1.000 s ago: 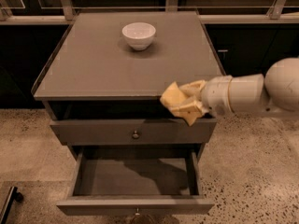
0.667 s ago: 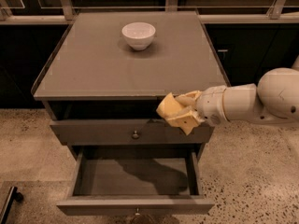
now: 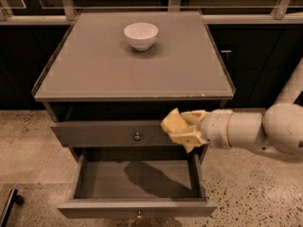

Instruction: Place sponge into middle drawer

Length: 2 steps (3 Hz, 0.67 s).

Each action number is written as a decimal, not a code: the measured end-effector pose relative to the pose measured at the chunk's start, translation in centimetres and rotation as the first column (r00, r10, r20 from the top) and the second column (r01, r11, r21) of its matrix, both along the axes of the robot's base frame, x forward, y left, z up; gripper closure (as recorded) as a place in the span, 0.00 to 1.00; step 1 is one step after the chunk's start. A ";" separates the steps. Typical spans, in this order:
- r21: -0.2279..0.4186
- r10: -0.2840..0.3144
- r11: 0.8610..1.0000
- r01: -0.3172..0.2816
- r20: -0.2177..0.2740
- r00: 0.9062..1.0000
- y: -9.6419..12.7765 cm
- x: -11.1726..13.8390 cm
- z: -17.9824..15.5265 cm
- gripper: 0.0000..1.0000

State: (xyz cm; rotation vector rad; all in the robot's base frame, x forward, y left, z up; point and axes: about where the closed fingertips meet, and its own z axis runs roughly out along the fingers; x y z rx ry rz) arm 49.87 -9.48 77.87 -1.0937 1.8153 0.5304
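Pale-yellow sponge (image 3: 173, 124) is pinched in the gripper (image 3: 188, 129), at the front of the closed upper drawer near its right end; a shadow lies on the pulled-out lower drawer's grey floor. A white bowl (image 3: 141, 35) stands near the surface's (image 3: 94, 74) back edge.

The one camera (fixed in place, not on the robot) faces the front of the cabinet (image 3: 118, 70), looking steeply down from close by, so the cabinet fills the frame. The gripper (image 3: 188, 132), clasping the sponge (image 3: 173, 123), reaches in from the right, at the front of the closed upper drawer.
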 end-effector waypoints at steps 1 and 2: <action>0.077 -0.127 0.989 0.129 -0.027 0.992 -1.6 -1.8 -5.8 1.00; 0.113 -0.222 0.967 0.227 -0.061 0.973 -2.4 -2.9 -12.1 1.00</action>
